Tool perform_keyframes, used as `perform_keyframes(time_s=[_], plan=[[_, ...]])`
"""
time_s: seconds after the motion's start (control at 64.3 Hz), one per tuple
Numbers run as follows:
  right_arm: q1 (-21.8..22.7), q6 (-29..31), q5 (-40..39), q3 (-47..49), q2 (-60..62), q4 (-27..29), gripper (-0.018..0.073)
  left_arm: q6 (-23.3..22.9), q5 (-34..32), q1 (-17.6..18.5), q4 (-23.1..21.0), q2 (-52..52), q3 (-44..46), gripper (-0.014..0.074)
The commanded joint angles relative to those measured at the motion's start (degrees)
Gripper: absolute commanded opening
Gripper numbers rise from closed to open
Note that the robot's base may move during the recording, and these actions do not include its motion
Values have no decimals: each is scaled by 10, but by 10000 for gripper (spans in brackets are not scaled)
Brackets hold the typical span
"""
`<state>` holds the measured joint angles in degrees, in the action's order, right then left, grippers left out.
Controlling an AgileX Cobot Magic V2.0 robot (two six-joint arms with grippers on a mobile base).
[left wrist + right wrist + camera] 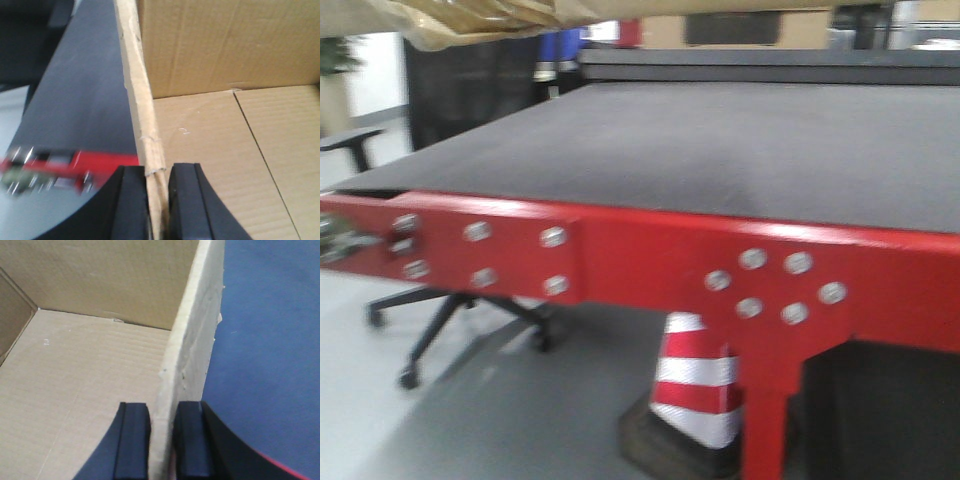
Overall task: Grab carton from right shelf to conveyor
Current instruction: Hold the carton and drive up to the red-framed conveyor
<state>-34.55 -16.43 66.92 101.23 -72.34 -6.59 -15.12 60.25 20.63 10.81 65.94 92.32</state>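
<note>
L gripper (159, 200): clamped on left wall of carton (210, 135), one finger inside, one outside. R gripper (162, 440): same grip, right wall. Carton open-topped, over dark conveyor (720, 150) near red frame (650, 250); contact w/ belt unclear. Striped cone (695, 390) beneath frame.

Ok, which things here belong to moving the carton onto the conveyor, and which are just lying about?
Part of the job: carton; conveyor; left tool and right tool, each clamped on a carton wall.
Lying about: striped traffic cone; office chair.
</note>
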Motion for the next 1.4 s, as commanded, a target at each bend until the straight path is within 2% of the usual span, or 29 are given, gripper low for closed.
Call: perform_keyframes(time_s=[0.0, 0.171, 1.383], plan=[[1, 5, -18, 5, 9, -2, -68, 5, -17, -1, 63, -4, 2, -13], [1, 5, -18, 5, 9, -2, -68, 5, -17, -1, 90, -4, 2, -13], [1, 5, -18, 5, 9, -2, -68, 5, -17, -1, 90, -3, 2, -13]])
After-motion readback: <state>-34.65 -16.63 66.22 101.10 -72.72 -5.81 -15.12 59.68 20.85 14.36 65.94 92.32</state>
